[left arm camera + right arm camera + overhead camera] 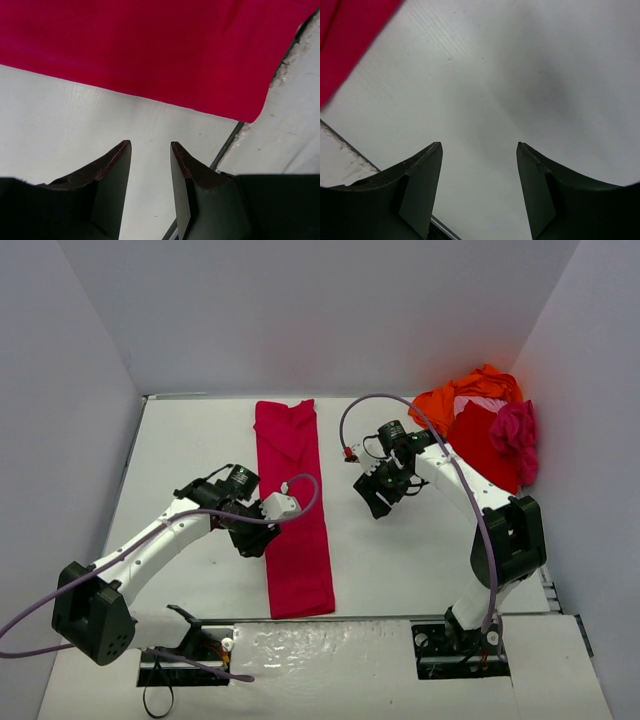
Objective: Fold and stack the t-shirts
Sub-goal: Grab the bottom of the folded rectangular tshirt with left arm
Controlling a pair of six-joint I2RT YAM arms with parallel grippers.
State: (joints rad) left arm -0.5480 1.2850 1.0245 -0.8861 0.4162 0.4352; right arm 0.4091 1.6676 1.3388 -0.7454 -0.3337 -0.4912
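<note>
Left gripper [150, 145] hovers at the crimson shirt's [300, 560] 9 o'clock edge, jaws narrowly parted and empty; right gripper [479, 145] is spread wide, holding nothing. Unfolded shirts [480, 425] heap at 2 o'clock. The lengthwise fold looks done; next, pinch the strip's 6 o'clock end and fold toward 12.

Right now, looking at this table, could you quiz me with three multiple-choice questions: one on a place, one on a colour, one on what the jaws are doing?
1. Where is the heap of crumpled shirts? A) near left corner B) far right corner C) centre
2. What colour is the long folded shirt? A) crimson B) blue C) green
3. The jaws of the right arm are: A) shut on a shirt B) holding a cup C) open and empty
1 B: the heap lies in the far right corner. 2 A: the top view shows crimson cloth. 3 C: the right wrist view shows only bare table between them.
</note>
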